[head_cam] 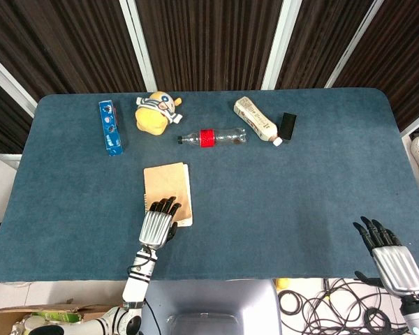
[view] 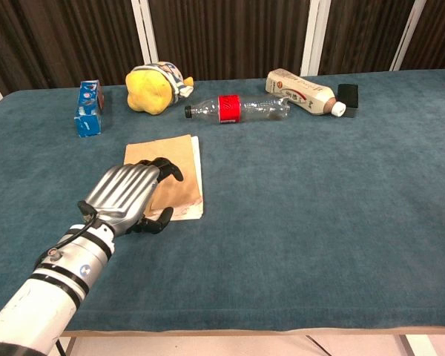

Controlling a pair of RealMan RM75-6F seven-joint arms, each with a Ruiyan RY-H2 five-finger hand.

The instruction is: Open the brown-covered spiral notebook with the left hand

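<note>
The brown-covered notebook [head_cam: 167, 187] [view: 170, 167] lies shut and flat on the blue table, left of centre, white pages showing along its right edge. My left hand [head_cam: 158, 223] [view: 130, 193] lies palm down over the notebook's near left corner, its dark fingertips resting on the cover and its thumb near the front edge. It holds nothing. My right hand [head_cam: 389, 251] hovers at the table's near right corner, fingers spread and empty; the chest view does not show it.
Along the far side lie a blue box [head_cam: 110, 127] [view: 88, 108], a yellow plush toy [head_cam: 156, 112] [view: 156, 87], a clear bottle with a red label [head_cam: 212, 137] [view: 237, 108], a cream bottle [head_cam: 255, 119] [view: 302, 91] and a small black block [head_cam: 287, 125] [view: 347, 99].
</note>
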